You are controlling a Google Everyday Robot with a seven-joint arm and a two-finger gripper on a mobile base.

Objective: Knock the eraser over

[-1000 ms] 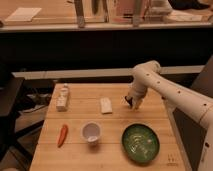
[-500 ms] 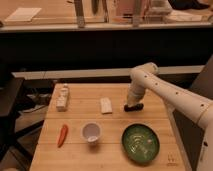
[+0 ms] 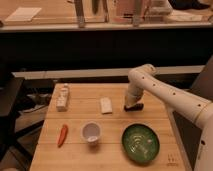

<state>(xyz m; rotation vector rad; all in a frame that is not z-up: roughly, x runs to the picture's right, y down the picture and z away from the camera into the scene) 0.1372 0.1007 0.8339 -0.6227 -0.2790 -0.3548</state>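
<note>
The eraser (image 3: 134,107) is a small black oblong block. It lies flat on the wooden table (image 3: 75,155), right of the middle and toward the back. My gripper (image 3: 131,101) hangs from the white arm that reaches in from the right. It sits directly above the eraser's left end, not touching it. The gripper's tip is partly hidden against the eraser.
A flat white rectangular block (image 3: 105,105) lies left of the eraser. A white cup (image 3: 91,132) stands at front centre, with a green plate (image 3: 140,143) to its right. An orange carrot-like item (image 3: 62,135) and a white packet (image 3: 62,97) lie at the left.
The gripper has dropped slightly and shifted left at the eraser. The eraser now shows as a dark bar lying along the table below it.
</note>
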